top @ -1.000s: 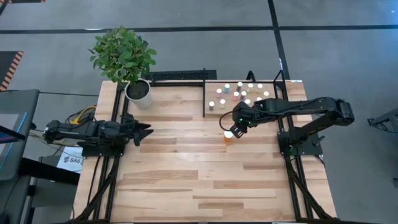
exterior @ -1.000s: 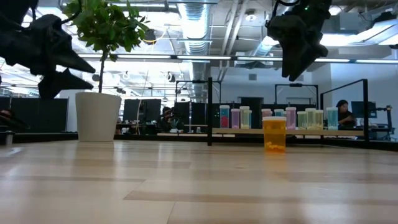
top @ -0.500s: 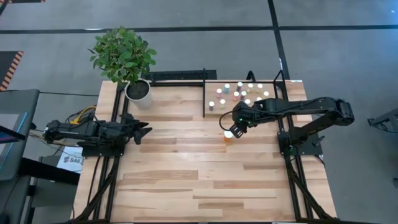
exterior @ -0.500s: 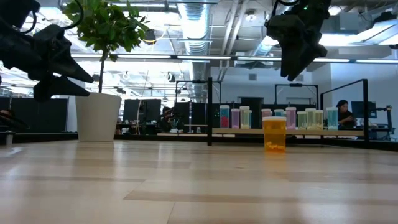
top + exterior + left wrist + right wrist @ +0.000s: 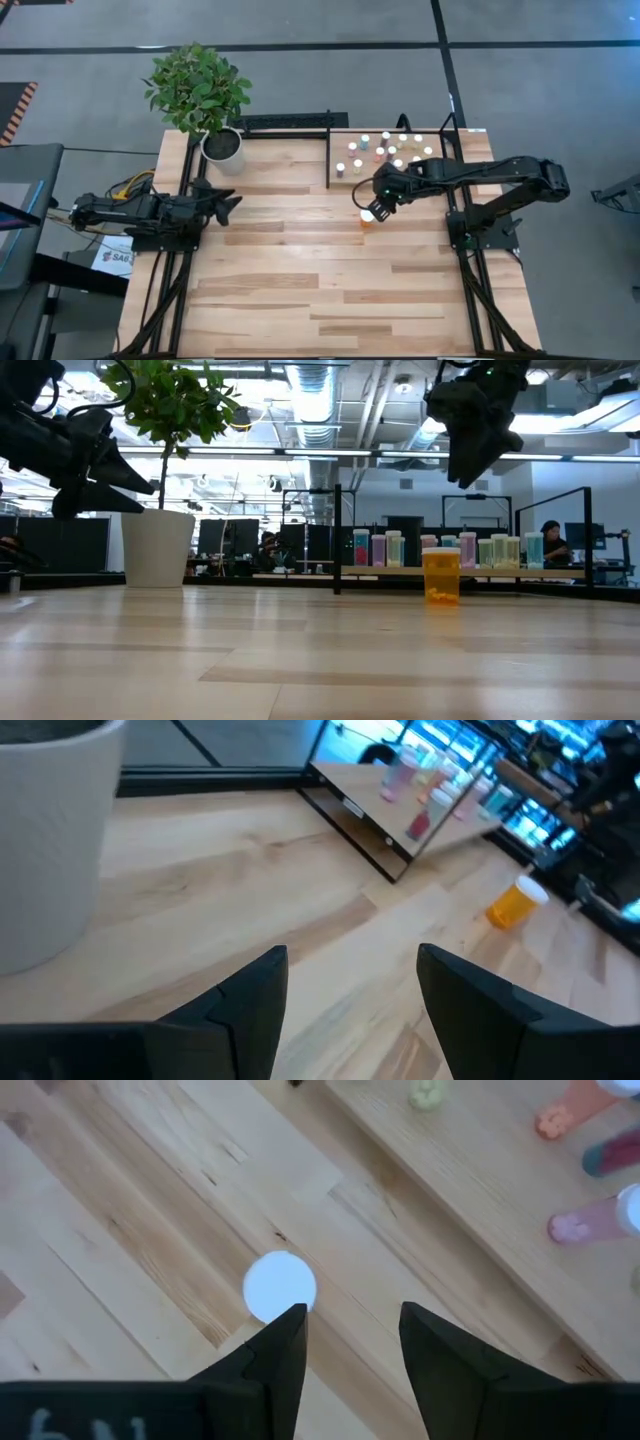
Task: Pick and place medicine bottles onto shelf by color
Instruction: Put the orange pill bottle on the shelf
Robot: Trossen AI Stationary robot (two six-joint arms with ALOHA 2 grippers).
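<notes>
One larger orange medicine bottle (image 5: 368, 217) with a white cap (image 5: 280, 1287) stands upright on its base on the plank tabletop, just in front of the shelf (image 5: 338, 182). Several small white-capped bottles (image 5: 385, 150) stand on the shelf. My right gripper (image 5: 378, 200) hangs open above the orange bottle (image 5: 441, 575), pointing steeply down and clear of it. In the right wrist view the cap shows just beside one finger (image 5: 275, 1350). My left gripper (image 5: 228, 205) waits open at the table's left, raised off the wood, with nothing between its fingers (image 5: 250, 1010).
A potted plant in a white pot (image 5: 222, 147) stands at the far left of the table, close to my left gripper. The shelf's black frame (image 5: 337, 540) rises at its left end. Bare planks stretch across the middle and near part of the table (image 5: 320, 290).
My left gripper has turned at the wrist; its fingertips have swung a little toward the table's far edge. My right gripper and the orange bottle have kept still.
</notes>
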